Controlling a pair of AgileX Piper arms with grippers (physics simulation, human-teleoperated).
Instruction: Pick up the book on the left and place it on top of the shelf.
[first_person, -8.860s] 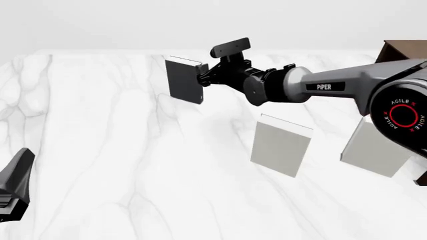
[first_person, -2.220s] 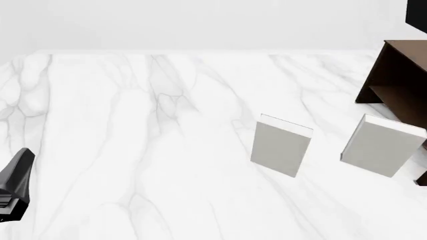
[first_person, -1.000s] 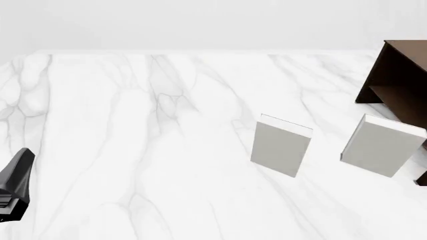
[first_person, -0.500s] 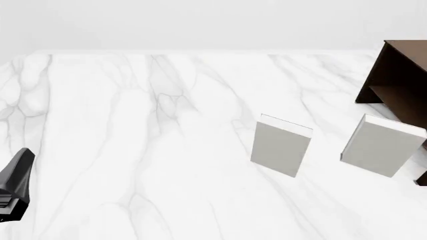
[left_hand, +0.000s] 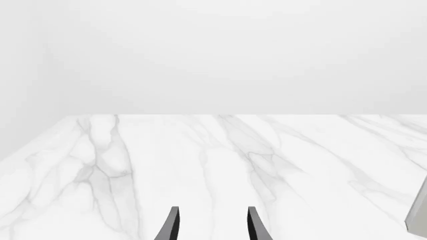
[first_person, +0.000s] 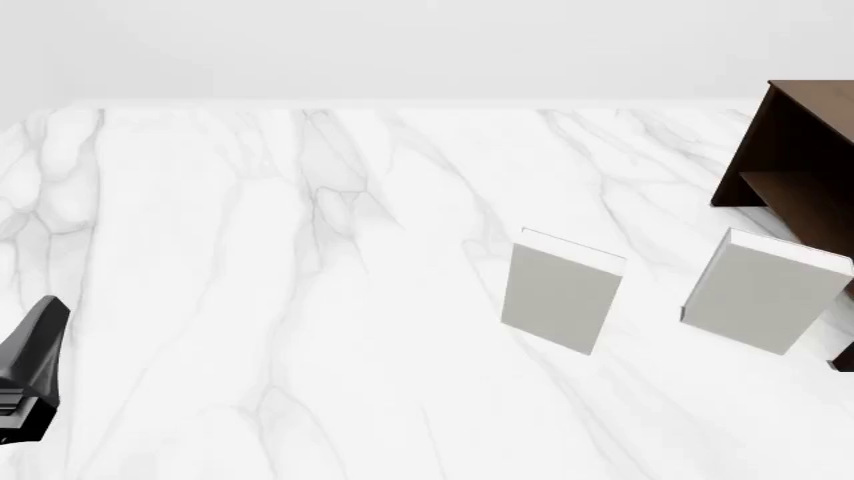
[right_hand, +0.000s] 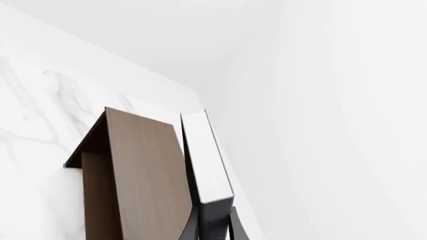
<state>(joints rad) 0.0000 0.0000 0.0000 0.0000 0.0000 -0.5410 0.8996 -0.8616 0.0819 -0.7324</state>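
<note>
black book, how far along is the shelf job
Pickup looks done: the black book is off the table, which holds only two grey books. In hand: the right gripper has its jaws closed on it, book against the shelf top. Left: release; left gripper idle, open.

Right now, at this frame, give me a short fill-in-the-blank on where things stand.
1. The right gripper is shut on the ____.
2. The book is held over the flat top of the ____.
3. ____ light grey books stand on the table.
4. The left gripper holds ____.

Missing words: book; shelf; Two; nothing
</note>
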